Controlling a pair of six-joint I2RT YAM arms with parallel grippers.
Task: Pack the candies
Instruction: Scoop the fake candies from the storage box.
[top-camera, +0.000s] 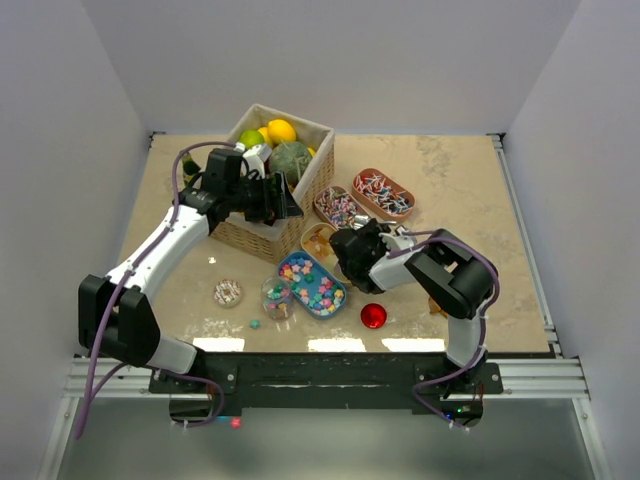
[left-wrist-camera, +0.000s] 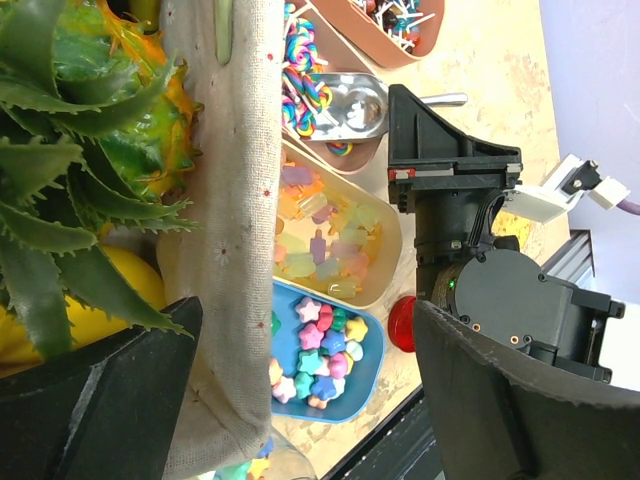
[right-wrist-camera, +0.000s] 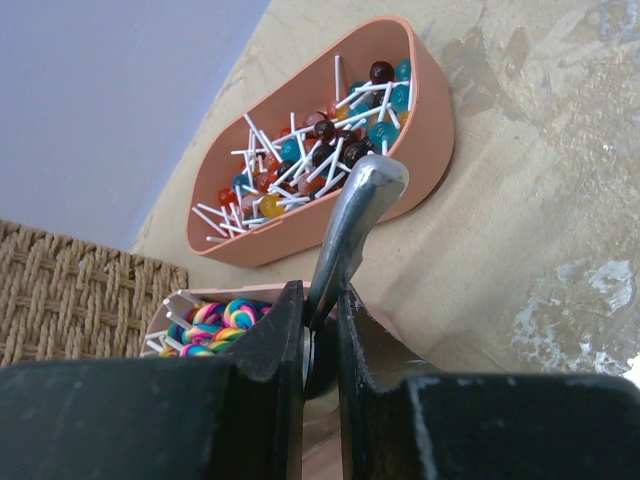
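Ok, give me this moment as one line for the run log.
right pincer: shut on metal scoop | scoop bowl: in swirl-lollipop tray | left pincer: open, at wicker basket edge

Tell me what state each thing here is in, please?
Scoop: held by handle, bowl looks empty.
Right fingers: shut on the scoop.
Left fingers: open, holding nothing.
Jar: upright, partly filled.
Basket: full of fruit.
Blue tray: full of star candies.

Nothing here for you to read: no words, brands or numbers show in any view. The right arm carries small red stickers on its black housing, but they are too small to make out.
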